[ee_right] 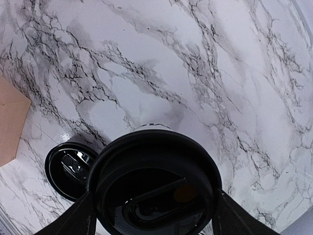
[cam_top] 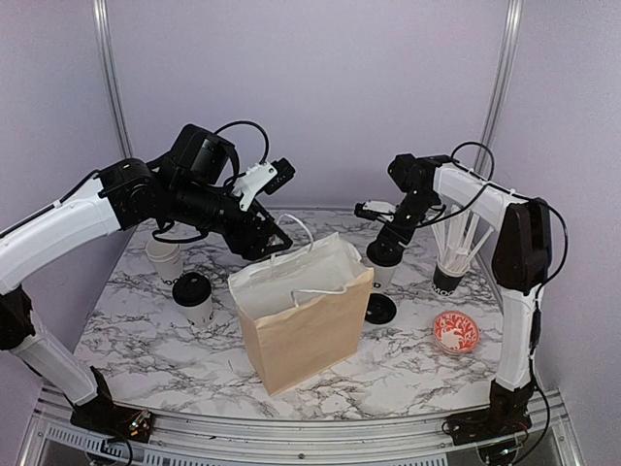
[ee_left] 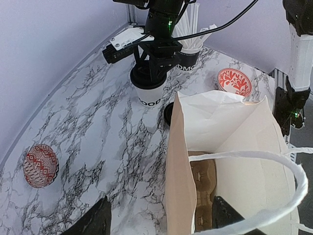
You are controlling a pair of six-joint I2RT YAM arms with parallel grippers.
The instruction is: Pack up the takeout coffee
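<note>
A brown paper bag (cam_top: pixel 306 325) stands open in the middle of the marble table (cam_top: pixel 408 379). A cardboard cup tray (ee_left: pixel 203 181) sits down inside it. The left gripper (ee_left: pixel 161 208) is at the top edge of the bag, at the middle of its far side. Its 2 fingers are wide apart, 1 outside the bag and 1 inside. The bag's side runs between them and is not pinched. The right gripper (ee_right: pixel 155 200) is right over a coffee cup (ee_left: pixel 148 99). That cup stands upright on the table just behind the bag's right corner. It is white with black letters and has a black lid on. The 2 fingers sit 1 on each side of the lid, very close to it, but I cannot tell if they are squeezing it. A loose lid (ee_right: pixel 68 169) lies flat on the table just beside this cup. On the left side of the table are 2 more white cups, near each other. The lidded cup (cam_top: pixel 196 299) is nearer the bag, and the cup with no lid (cam_top: pixel 165 260) is behind it. A dark cup of sticks (cam_top: pixel 448 277) stands on the right, with a red bowl (cam_top: pixel 455 332) in front of it. A second red bowl (ee_left: pixel 40 165) sits near the table's far edge by the wall.
</note>
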